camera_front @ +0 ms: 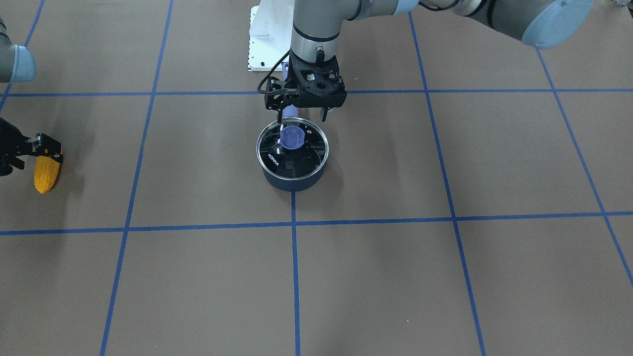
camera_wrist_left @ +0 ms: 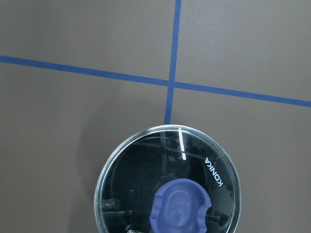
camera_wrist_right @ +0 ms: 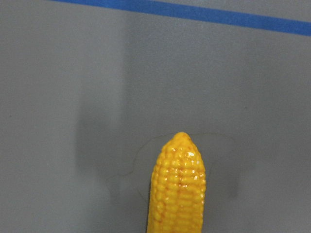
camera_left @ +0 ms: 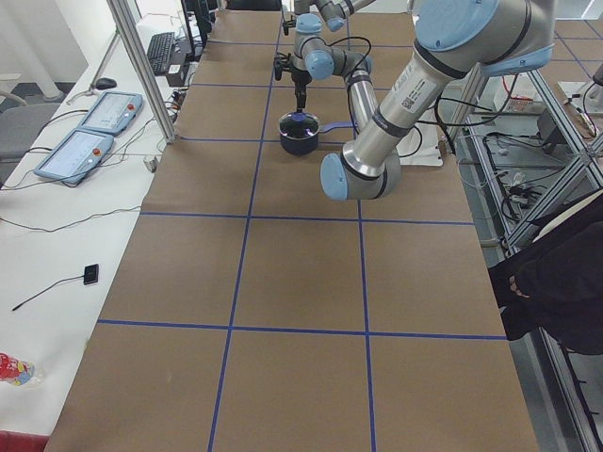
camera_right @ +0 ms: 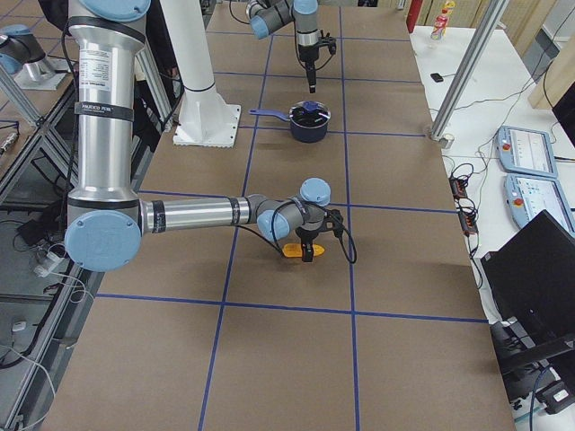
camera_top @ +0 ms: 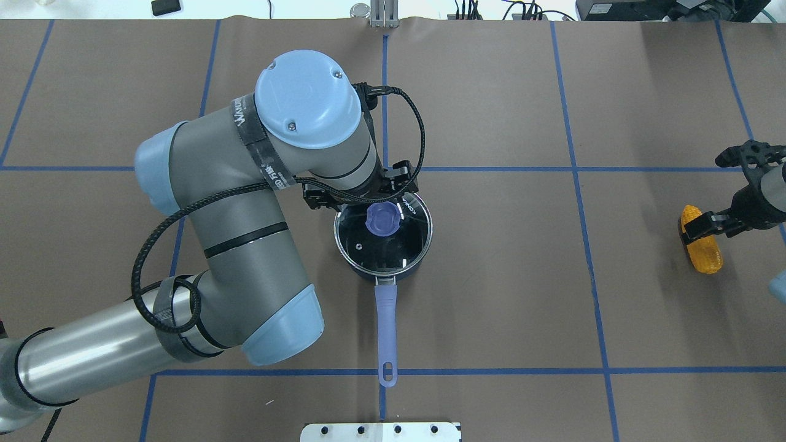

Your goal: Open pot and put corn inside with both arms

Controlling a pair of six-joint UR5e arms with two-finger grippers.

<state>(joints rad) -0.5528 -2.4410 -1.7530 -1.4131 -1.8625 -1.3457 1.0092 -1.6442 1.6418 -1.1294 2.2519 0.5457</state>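
Okay, left gripper (camera_front: 303, 117) hung above the pot (camera_front: 293, 184) and its glass lid (camera_front: 277, 157). Its fingers (camera_front: 283, 116) were spread wide, pointing down, holding nothing and clear of the blue knob (camera_front: 293, 137). Lid sat closed on the pot, and the lavender handle (camera_top: 386, 325) pointed toward the robot base. Corn (camera_front: 46, 174) was well apart from the pot, far off on the robot's right, low at the worktop (camera_front: 395, 277). Right gripper (camera_front: 48, 152) was at the corn's thick end, fingers either side of it. They only straddled it and did not pinch it.
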